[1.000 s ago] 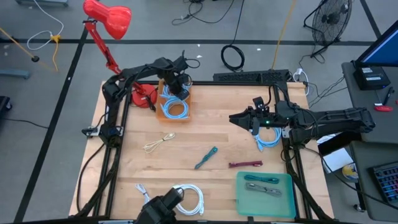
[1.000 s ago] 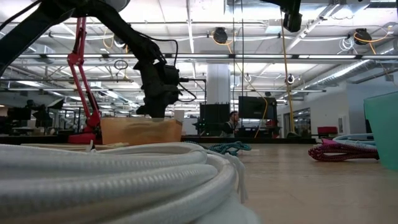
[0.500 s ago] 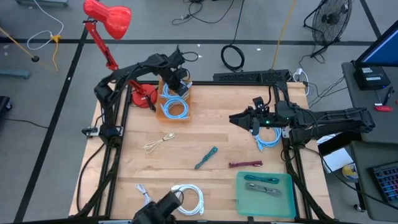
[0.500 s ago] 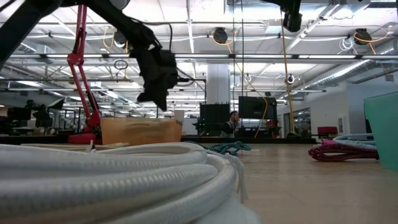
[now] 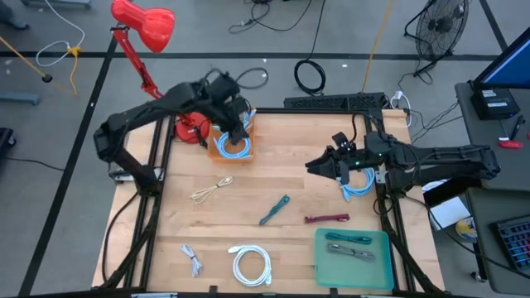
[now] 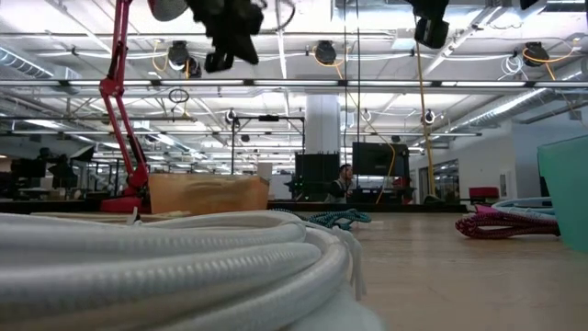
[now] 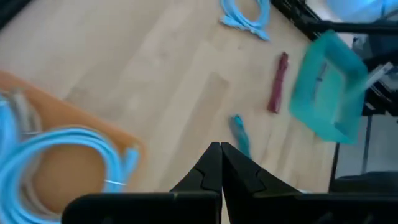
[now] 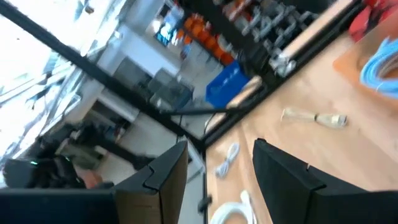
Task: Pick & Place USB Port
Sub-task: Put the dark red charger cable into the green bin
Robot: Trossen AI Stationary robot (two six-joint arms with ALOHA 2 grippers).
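Observation:
My left gripper (image 5: pixel 240 131) hangs shut and empty, high above the orange box (image 5: pixel 235 146) at the table's far left. A light-blue coiled cable (image 7: pixel 59 155) lies in that box. In the low view the gripper (image 6: pixel 220 57) is near the picture's top, well clear of the box (image 6: pixel 208 193). My right gripper (image 5: pixel 315 164) stands open and level above the table's right side, with nothing between its fingers (image 8: pixel 163 177). Loose USB cables lie on the wood: a beige one (image 5: pixel 213 189), a teal one (image 5: pixel 274 209) and a maroon one (image 5: pixel 326 218).
A white coiled cable (image 5: pixel 251 265) and a small white cable (image 5: pixel 192 259) lie by the near edge. A teal tray (image 5: pixel 374 263) holding cables sits at the near right. A blue cable (image 5: pixel 356 184) lies under the right arm. A red lamp (image 5: pixel 145 23) stands at the far left.
My left gripper has risen steeply from just above the orange box, drawn a little toward the near edge and tipped less steeply down. It stayed shut and empty. The blue cable has stayed in the box. My right gripper has swung slightly toward the near edge.

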